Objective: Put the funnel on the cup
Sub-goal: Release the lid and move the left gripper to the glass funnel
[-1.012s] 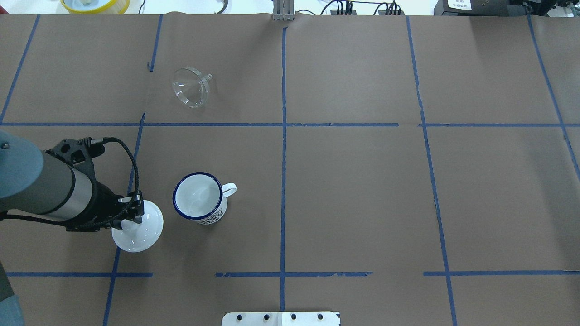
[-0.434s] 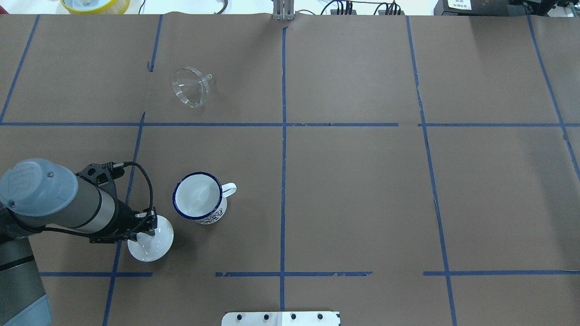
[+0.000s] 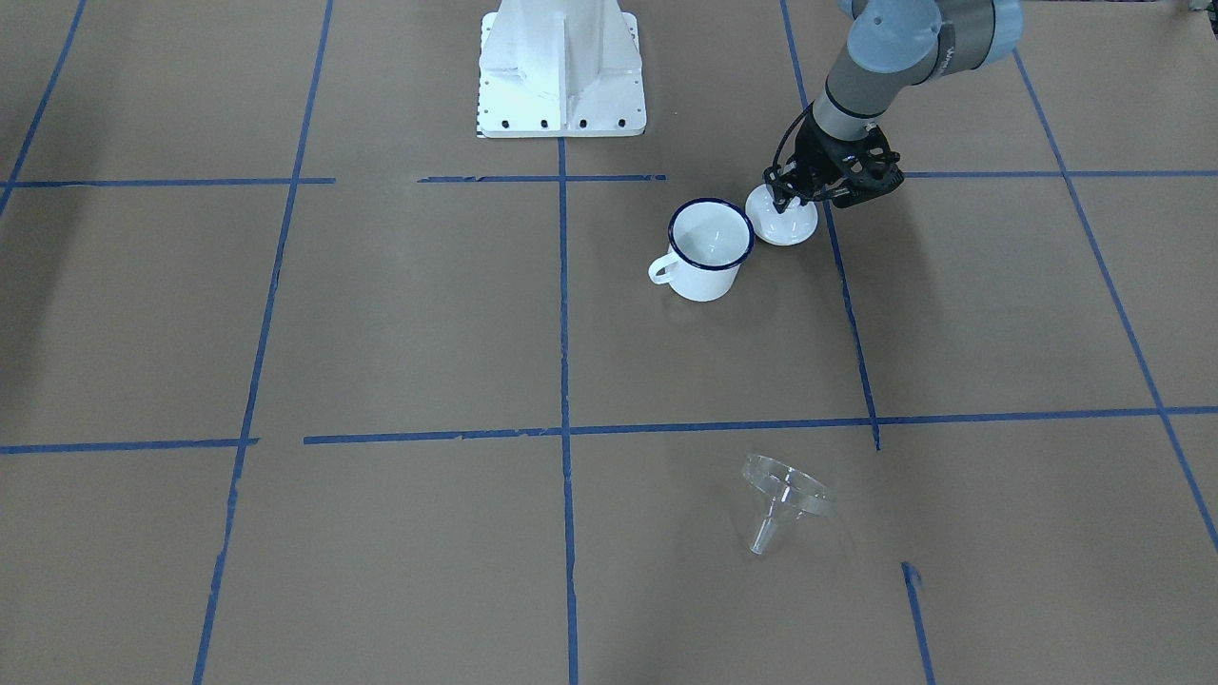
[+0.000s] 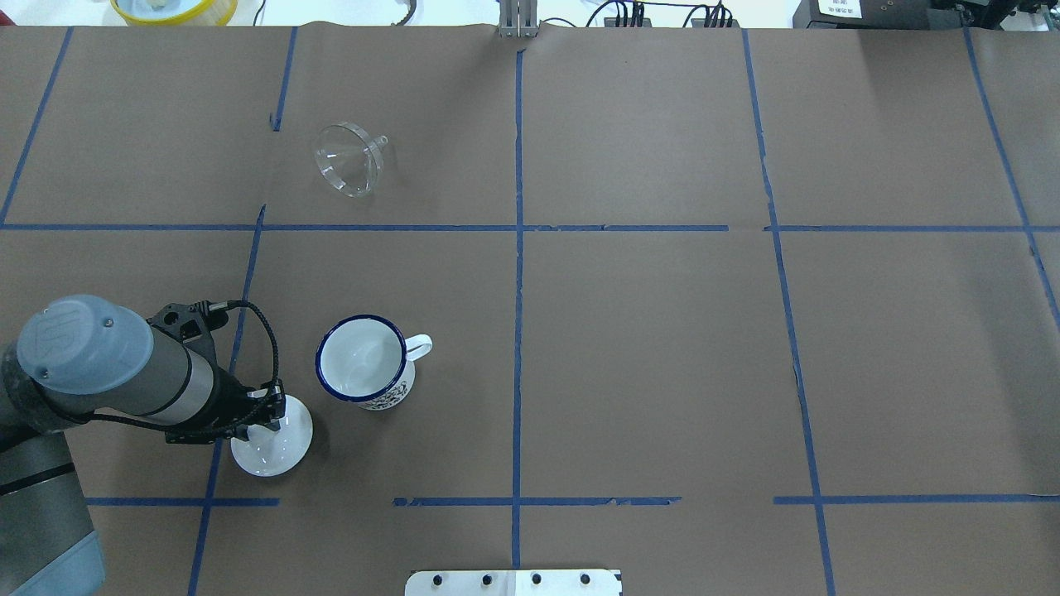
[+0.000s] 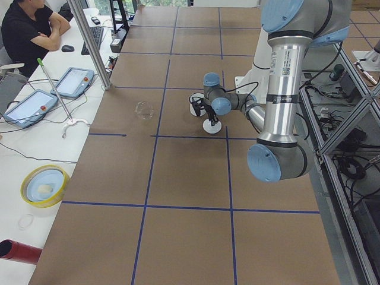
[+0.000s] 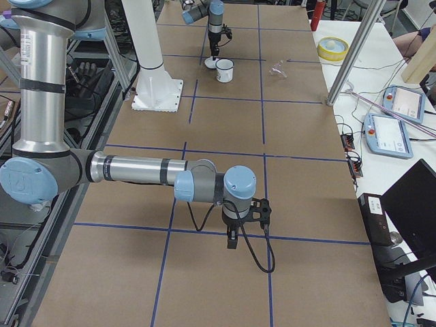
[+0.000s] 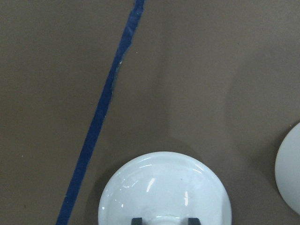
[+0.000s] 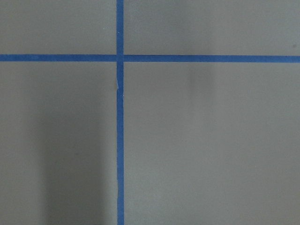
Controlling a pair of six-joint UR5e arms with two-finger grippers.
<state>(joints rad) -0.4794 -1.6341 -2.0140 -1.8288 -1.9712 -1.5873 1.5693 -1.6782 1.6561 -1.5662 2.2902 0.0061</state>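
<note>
The clear funnel (image 4: 349, 159) lies on its side at the table's far left, spout to the right; it also shows in the front view (image 3: 782, 490). The white cup (image 4: 362, 358) with a blue rim stands upright and empty, handle to the right (image 3: 709, 247). My left gripper (image 4: 269, 411) is shut on the knob of a round white lid (image 4: 277, 451), which is down at the table just left of the cup (image 3: 782, 224). In the left wrist view the fingertips (image 7: 136, 220) flank the knob above the lid (image 7: 164, 187). My right gripper (image 6: 232, 242) hangs far from these; it is wide open.
Brown paper with blue tape lines covers the table. The robot's white base plate (image 3: 561, 67) is at the near edge. A yellow bowl (image 4: 174, 8) sits beyond the far edge. The right wrist view shows only paper and tape.
My left gripper has carried the white lid down and slightly right, toward the cup's left side. The lid looks smaller and lower now. Cup and funnel have not moved.
</note>
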